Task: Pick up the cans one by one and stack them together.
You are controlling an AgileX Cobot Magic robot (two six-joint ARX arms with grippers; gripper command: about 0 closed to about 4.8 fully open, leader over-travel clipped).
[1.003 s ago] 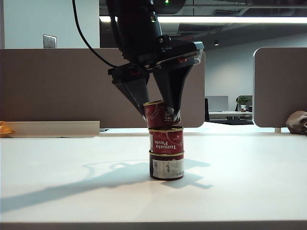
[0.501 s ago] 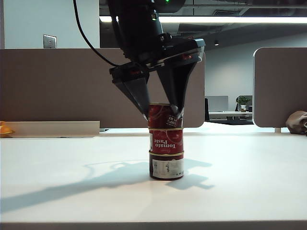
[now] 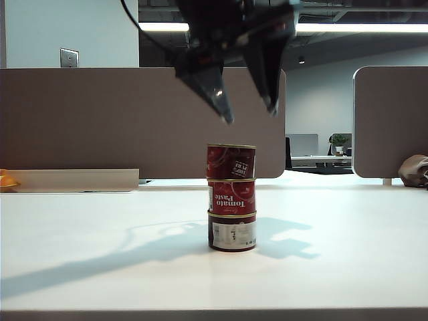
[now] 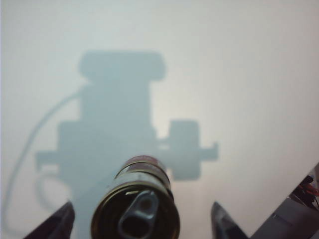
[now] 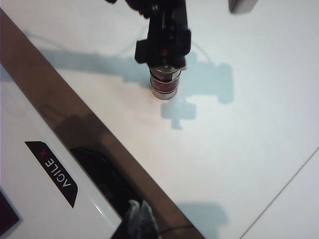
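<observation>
Three cans stand in one upright stack on the white table: the top can (image 3: 231,161), the middle can (image 3: 231,196) and the bottom can (image 3: 232,233) with its white panel showing. My left gripper (image 3: 250,115) hangs open well above the stack, touching nothing. In the left wrist view the top can's gold pull-tab lid (image 4: 134,224) lies below the left gripper (image 4: 143,211), with a dark fingertip on each side of it. The right wrist view shows the stack (image 5: 165,85) far off under the left arm. My right gripper (image 5: 141,211) is shut and empty, over the table's brown edge.
Brown dividers (image 3: 80,120) stand behind the table (image 3: 100,261). An orange object (image 3: 7,179) sits at the far left and a grey bag (image 3: 414,170) at the far right. A white AgileX housing (image 5: 50,169) lies beside the right gripper.
The left gripper opened off the top can, leaving it on the stack, and then rose clear above it. The right arm has not moved.
</observation>
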